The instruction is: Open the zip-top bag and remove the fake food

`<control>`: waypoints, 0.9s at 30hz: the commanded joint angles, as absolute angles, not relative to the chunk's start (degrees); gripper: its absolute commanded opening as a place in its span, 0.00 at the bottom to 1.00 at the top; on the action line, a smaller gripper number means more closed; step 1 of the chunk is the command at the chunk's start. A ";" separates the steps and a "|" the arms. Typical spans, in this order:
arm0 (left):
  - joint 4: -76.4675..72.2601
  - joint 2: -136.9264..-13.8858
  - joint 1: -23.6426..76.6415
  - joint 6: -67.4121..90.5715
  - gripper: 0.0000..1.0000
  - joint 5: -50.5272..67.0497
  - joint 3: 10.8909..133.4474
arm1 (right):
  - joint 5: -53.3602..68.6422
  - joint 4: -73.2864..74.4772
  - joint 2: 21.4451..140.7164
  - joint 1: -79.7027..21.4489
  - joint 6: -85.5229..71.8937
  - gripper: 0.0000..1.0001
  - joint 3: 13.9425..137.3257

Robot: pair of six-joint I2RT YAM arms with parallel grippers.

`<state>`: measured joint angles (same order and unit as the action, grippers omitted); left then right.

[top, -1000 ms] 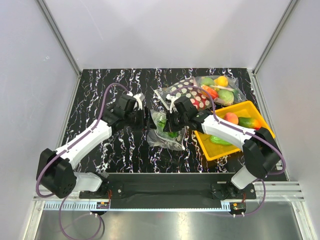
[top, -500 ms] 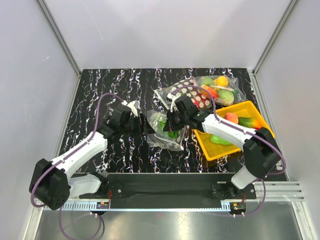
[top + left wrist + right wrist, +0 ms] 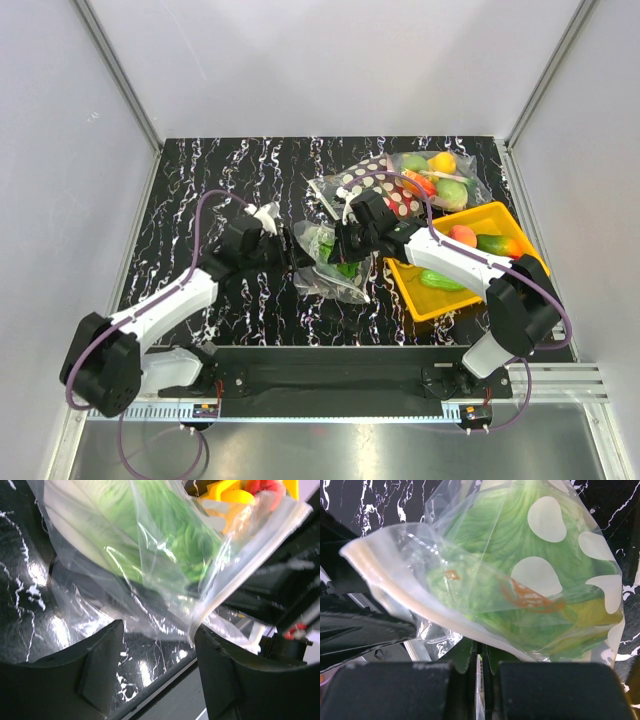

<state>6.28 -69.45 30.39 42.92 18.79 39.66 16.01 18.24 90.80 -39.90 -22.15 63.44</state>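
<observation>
On the worktop (image 3: 200, 170), the left arm (image 3: 170, 300) was beside the zip-top bag (image 3: 328, 268) at centre, which was raised slightly with the lettuce (image 3: 520, 590) still inside. The right pincer (image 3: 343, 244) stayed clamped on the bag's edge. The left pincer (image 3: 157, 640) stood wide beside the mouth, gripping nothing, but the bag was already open.

Thin clear plastic film, crinkled, glossy with glare streaks: zip-top bag (image 3: 485, 575). Opaque white dots printed on it; milky, thicker zip strip (image 3: 395, 597). Inside, lettuce (image 3: 170, 545): green moulded plastic, ribbed, soft sheen. Matt black plastic, slightly grainy: left gripper (image 3: 157, 647), right gripper (image 3: 479, 667). Black marble-look table (image 3: 200, 180), white veins, smooth, polished, reflective. At 3 o'clock of it, tray (image 3: 505, 215): yellow plastic, smooth, semi-gloss. White glossy plastic on arm shells (image 3: 175, 300). Plain matt pale grey walls (image 3: 300, 70). At 6 o'clock, frame rail (image 3: 330, 411): brushed metal.
</observation>
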 commanded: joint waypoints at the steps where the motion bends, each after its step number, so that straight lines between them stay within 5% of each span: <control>1: 2.20 -63.99 29.97 42.01 0.63 18.54 37.80 | 17.14 17.67 89.82 -39.46 -22.50 0.00 66.79; 11: -1.32 -57.65 29.36 43.41 0.61 16.61 30.76 | 17.84 18.46 90.44 -39.37 -22.76 0.00 67.41; 24: -9.66 -77.06 29.18 43.68 0.60 20.65 39.46 | 18.46 18.54 89.91 -39.38 -23.38 0.00 67.15; 27: -10.98 -79.79 29.18 44.56 0.48 21.35 39.90 | 18.28 18.89 89.65 -39.37 -23.29 0.00 67.24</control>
